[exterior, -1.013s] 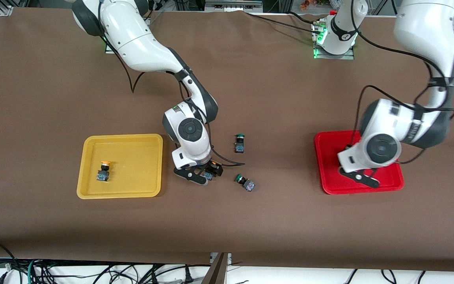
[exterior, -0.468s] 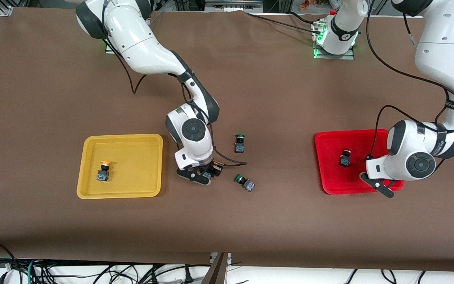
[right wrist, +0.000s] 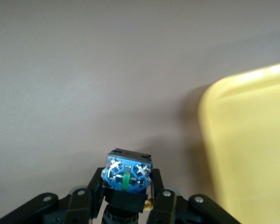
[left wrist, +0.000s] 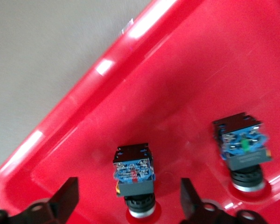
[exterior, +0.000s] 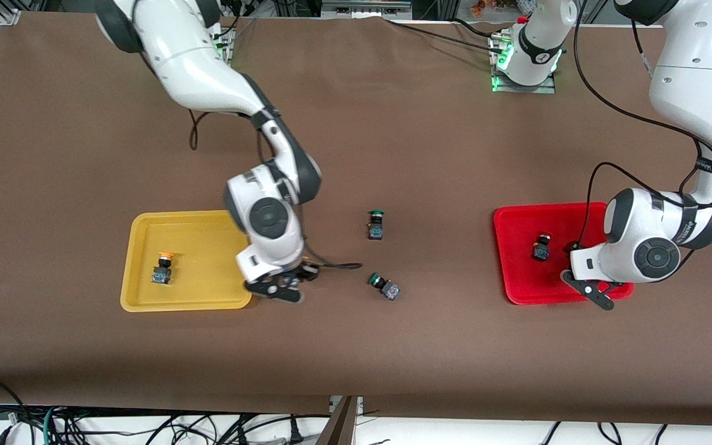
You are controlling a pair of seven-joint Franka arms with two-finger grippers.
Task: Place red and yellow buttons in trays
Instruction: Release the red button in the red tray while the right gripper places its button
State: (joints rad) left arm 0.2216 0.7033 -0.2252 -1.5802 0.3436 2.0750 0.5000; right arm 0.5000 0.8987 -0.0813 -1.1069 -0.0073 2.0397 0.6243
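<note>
Right end effector [exterior: 282, 285] hangs just off the yellow tray's [exterior: 139, 224] corner toward the counter's middle, fingers clamped on a push-button switch [right wrist: 126, 179]; cap colour can't be told from here. One yellow-capped button [exterior: 162, 269] already sits inside that tray. Left end effector [exterior: 591, 290] hovers over the red tray [exterior: 517, 216] at the left arm's end of the counter, fingers apart, nothing held. Left wrist view shows two switches [left wrist: 134, 177] [left wrist: 242, 149] resting on their sides in the red tray; front view shows only one [exterior: 540, 246], w/ the other likely hidden by the arm.

Risks, as I judge them: release too early and the held switch lands on the rim or bare counter & rolls; a low carry could clip the tray's raised edge and shove it. Two green-capped switches [exterior: 376, 225] [exterior: 384, 286] lie mid-counter, not wanted in either tray.

Counter is covered in plain brown matting. Cables trail below its near edge.
</note>
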